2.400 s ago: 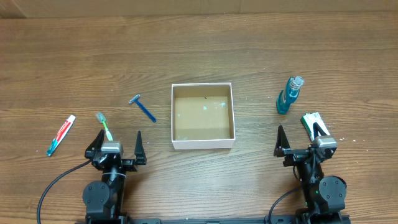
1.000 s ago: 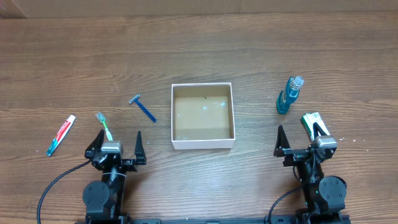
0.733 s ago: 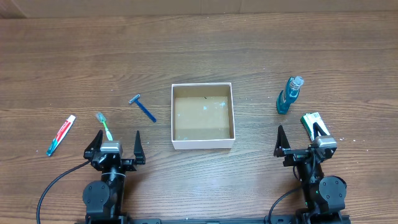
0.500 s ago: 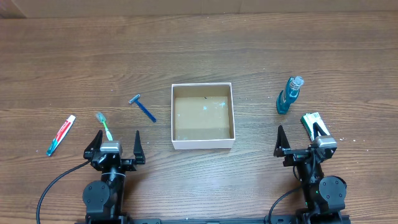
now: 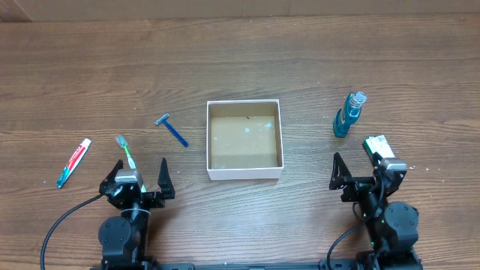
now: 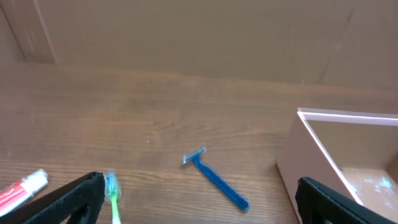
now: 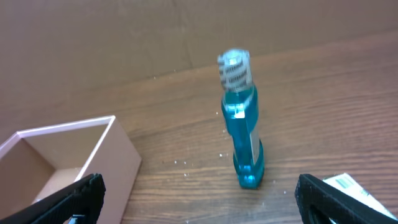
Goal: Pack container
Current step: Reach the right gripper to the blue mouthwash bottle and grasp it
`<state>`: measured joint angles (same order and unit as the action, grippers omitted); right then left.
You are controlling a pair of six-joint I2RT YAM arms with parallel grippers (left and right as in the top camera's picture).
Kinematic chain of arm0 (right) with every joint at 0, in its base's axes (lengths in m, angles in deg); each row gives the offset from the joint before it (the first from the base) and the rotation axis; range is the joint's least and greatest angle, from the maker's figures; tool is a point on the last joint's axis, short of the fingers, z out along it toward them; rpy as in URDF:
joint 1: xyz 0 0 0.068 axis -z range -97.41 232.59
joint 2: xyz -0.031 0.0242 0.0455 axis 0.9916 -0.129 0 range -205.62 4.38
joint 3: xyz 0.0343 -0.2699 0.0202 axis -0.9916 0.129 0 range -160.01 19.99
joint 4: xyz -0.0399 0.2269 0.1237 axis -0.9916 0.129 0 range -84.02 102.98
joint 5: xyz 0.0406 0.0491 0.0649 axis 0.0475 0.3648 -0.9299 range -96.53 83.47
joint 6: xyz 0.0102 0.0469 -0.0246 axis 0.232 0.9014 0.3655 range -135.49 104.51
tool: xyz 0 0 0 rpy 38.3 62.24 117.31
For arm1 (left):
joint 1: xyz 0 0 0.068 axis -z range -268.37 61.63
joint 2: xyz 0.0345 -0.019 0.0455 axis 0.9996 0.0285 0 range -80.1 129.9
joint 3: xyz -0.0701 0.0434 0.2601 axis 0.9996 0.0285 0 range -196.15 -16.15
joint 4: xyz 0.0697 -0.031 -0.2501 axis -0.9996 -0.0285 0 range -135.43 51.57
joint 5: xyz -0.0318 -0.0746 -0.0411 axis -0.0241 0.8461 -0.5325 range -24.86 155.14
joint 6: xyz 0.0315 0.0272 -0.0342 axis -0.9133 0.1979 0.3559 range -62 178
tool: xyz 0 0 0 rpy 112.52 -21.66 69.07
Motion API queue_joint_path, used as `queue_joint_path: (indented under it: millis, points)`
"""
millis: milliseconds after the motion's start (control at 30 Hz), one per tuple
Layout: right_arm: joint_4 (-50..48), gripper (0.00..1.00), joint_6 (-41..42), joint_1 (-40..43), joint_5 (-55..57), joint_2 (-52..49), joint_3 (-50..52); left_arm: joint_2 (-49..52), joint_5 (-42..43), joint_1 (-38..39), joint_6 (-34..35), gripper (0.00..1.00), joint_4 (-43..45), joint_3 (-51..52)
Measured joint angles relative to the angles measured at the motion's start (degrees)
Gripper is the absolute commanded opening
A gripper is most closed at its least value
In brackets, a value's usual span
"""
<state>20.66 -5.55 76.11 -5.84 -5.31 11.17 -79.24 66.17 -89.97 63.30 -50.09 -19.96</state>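
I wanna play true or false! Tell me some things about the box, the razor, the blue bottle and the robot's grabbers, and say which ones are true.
1. Nothing is packed in the container. True.
2. The blue razor lies inside the container. False: it lies on the table, to the container's left.
3. The blue bottle stands upright. True.
4. The left gripper holds the toothbrush. False: its jaws are open and empty, and the toothbrush lies on the table.
5. The right gripper is open. True.
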Motion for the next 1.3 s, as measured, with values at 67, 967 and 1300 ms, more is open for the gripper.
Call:
queue_joint_path:
  millis: [67,967,1300]
  points:
    - [0.61,1.0,0.15,0.0,-0.07,-4.98,-4.44,0.61,0.02,0.0,0.44,1.0,-5.14,-2.95]
    - [52.41,1.0,-1.62,1.77,-0.48,-76.61,-78.66,58.97,1.16,0.0,2.01,1.0,-49.83,-62.9]
    - [51.93,1.0,-3.08,5.38,-0.44,-85.74,-79.38,59.8,1.44,0.0,2.01,1.0,-49.83,-62.93]
